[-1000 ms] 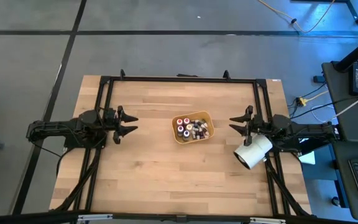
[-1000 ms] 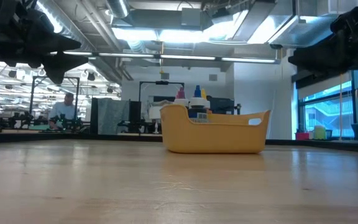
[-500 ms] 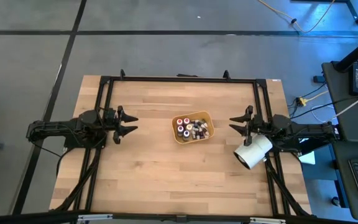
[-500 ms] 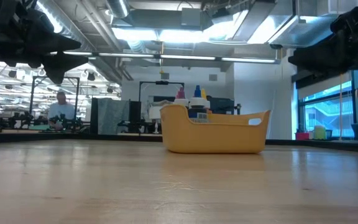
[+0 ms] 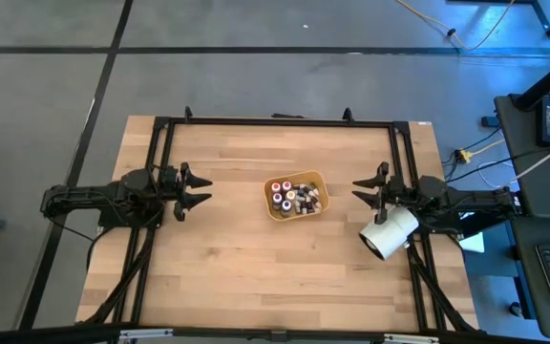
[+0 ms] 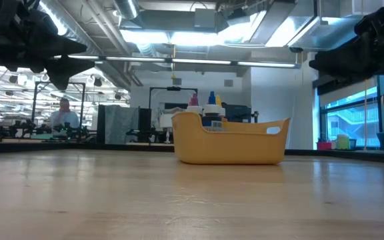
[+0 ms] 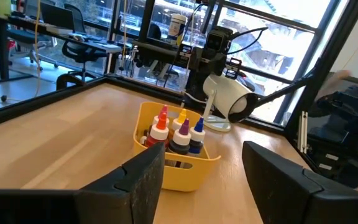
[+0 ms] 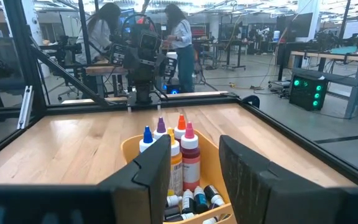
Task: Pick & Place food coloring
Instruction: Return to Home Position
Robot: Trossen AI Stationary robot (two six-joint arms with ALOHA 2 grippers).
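Above the table (image 5: 256, 277), both arms stretch level along mid-frame in the high view, the left claw (image 5: 197, 189) at centre-left and the right claw (image 5: 363, 189) at centre-right, each spread open and empty: a parked pose, I judge. Between them at centre sits the yellow bin (image 6: 232, 150), with the food coloring (image 5: 294, 196) gathered inside, so placing looks finished.

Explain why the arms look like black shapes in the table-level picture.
Low view: bright ceiling lights and a window lie behind the arms, so they show as silhouettes; the yellow bin is well lit. High view: even light, only faint shadows.
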